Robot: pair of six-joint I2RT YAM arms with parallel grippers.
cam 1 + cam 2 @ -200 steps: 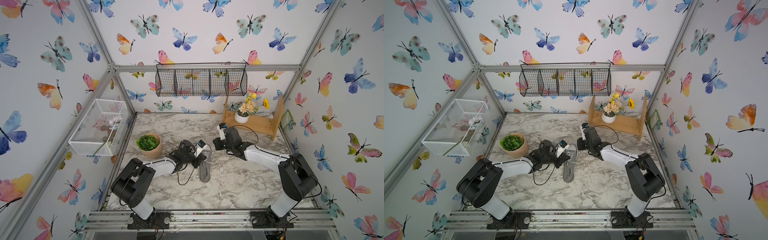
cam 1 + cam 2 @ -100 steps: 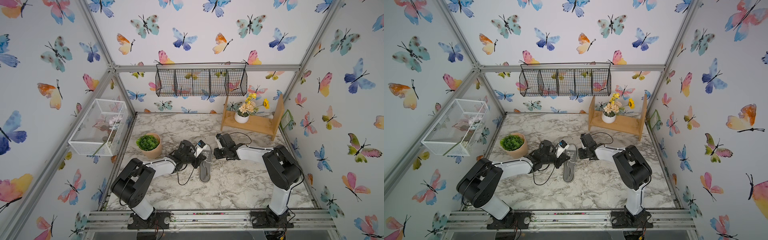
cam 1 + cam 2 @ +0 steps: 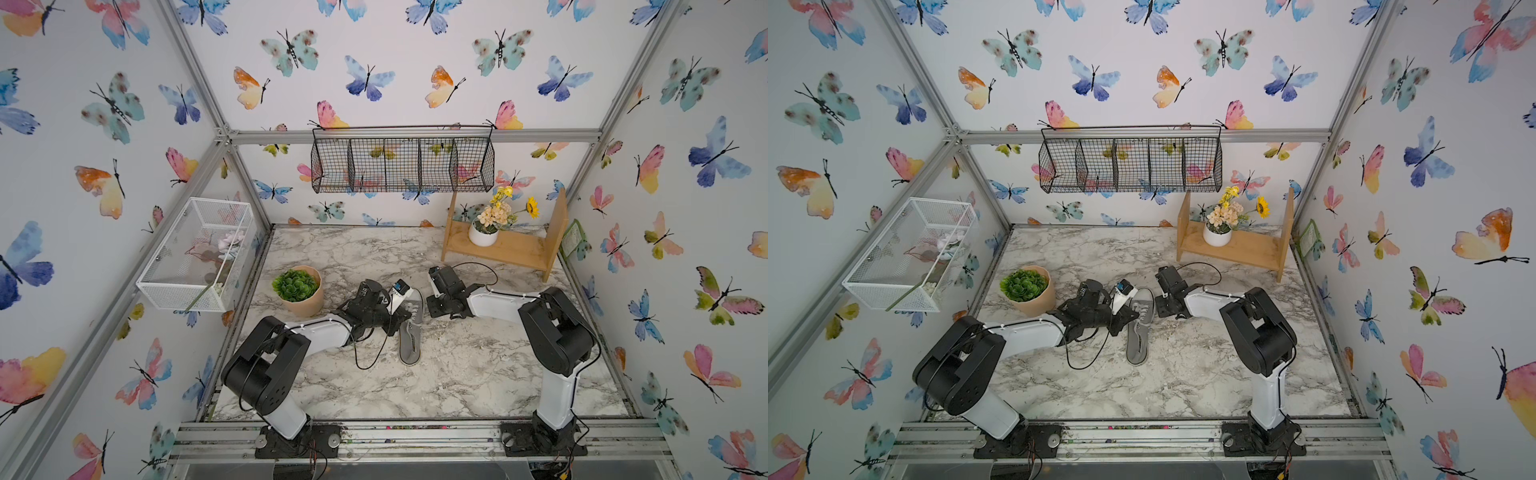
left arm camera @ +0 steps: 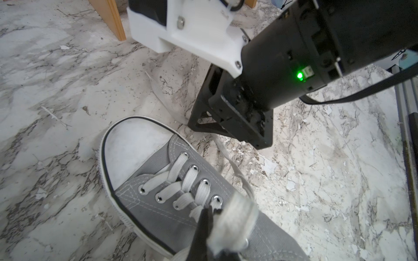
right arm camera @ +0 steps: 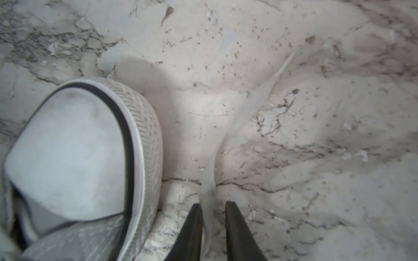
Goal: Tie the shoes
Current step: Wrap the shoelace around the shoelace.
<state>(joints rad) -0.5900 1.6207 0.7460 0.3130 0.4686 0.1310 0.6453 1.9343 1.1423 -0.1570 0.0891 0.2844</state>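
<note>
Grey shoe (image 3: 410, 332) — lay lengthwise front-to-back on table (image 3: 457, 374), toe toward back wall (image 3: 374, 208). Left pincer (image 4: 212, 214) pinched one lace (image 4: 233, 221); right pincer (image 5: 213, 204) stood slightly spread astride loose lace (image 5: 253, 106).

**Camera placement.** Both top views, set side by side high above the front rail (image 3: 415, 434), look steeply down toward the back wall (image 3: 374, 208) from afar, holding the whole marble table (image 3: 457, 386), the left arm (image 3: 320, 330), the right arm (image 3: 494, 301) and the grey sneaker (image 3: 410, 338) at its middle. The left wrist view hangs close over the sneaker's laced forepart, facing past the toe cap (image 4: 135, 146) to the right arm's end; the right wrist view sits even nearer, almost on the marble, looking past the right gripper (image 5: 213, 210) along a loose lace (image 5: 248, 108). All four views share the sneaker's toe and the marble beside it.
</note>
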